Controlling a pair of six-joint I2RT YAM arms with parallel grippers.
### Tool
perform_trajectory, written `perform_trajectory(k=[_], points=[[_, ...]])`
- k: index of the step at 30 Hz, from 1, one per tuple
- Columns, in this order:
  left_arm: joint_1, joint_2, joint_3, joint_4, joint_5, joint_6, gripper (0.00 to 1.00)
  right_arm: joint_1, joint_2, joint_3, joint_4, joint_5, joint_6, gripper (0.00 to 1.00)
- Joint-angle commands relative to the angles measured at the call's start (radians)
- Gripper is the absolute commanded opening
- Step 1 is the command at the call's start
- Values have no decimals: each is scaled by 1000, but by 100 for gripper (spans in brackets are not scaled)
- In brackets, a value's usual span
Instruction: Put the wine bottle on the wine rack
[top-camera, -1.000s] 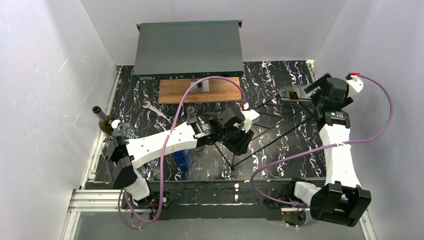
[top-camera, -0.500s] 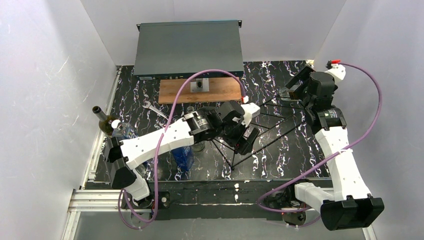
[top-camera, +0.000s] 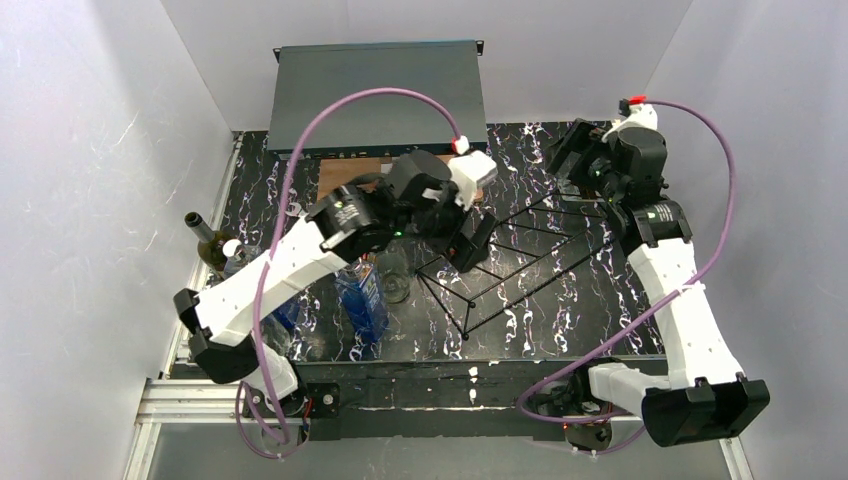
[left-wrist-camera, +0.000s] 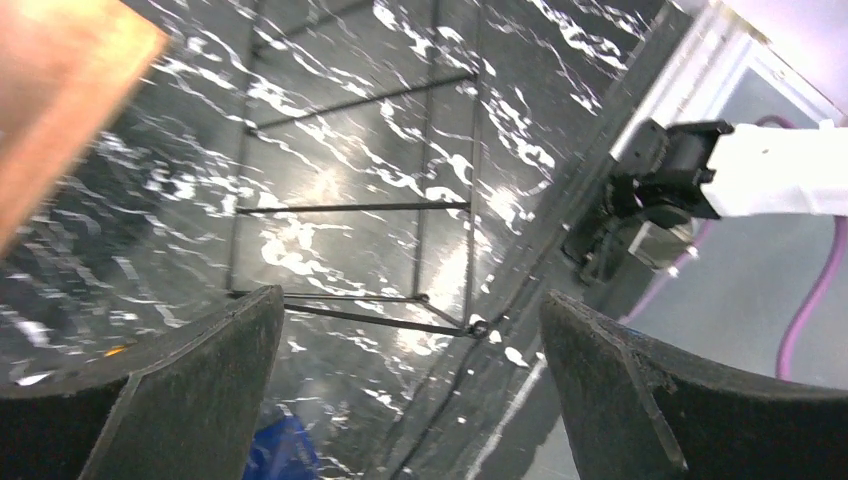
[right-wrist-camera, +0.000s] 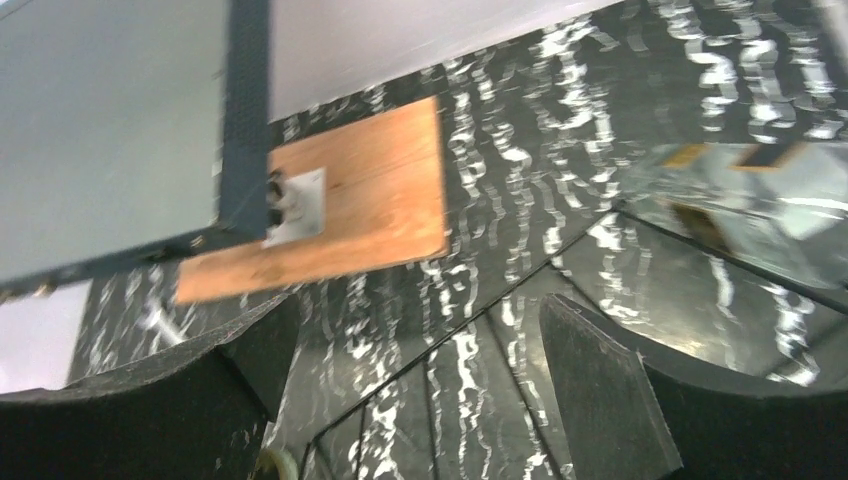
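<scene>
White-walled booth, black marbled bench (top-camera: 560, 320). Wine rack (top-camera: 520, 262) lies mid-bench, just below my left tool (top-camera: 470, 243), its far end near my right tool (top-camera: 567, 160). Both tools gape wide, nothing between fingers. My read: rack now sits where I want it, hands free for pickup. Wine bottle (top-camera: 207, 243) stands upright well off to left tool's left, by bench edge, untouched. Not yet on rack. Left tool suits that reach.

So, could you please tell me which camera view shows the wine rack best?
The top external view: nearly the whole wine rack shows there, from above. The left wrist view catches a large part of it up close, and the right wrist view just a couple of blurred wires near the bottom.
</scene>
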Motion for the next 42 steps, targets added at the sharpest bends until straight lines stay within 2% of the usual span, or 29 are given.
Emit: perform_trajectory(k=[1,4,11,17,21,26,31,39,42], points=[[46,-101,130,-104,-164,137,98,6,56,70,50,-314,-64,98],[102,-150,134,-68,-250,190,98,67,71,77,36,-297,-99,98],[216,-277,-13,157,-419,329,98,383,153,157,-23,-67,-166,98],[284,-474,-265,427,-524,422,98,518,172,134,79,-113,-143,98],[323,-591,-478,650,-585,459,98,619,202,141,106,-101,-183,92],[352,-588,-515,698,-604,497,98,726,219,145,146,-66,-233,89],[394,-587,-567,717,-597,467,98,795,246,161,171,-27,-254,85],[466,-614,-660,758,-606,428,98,830,268,171,216,-24,-273,83],[478,-622,-715,820,-624,450,98,843,288,181,231,-35,-261,81]])
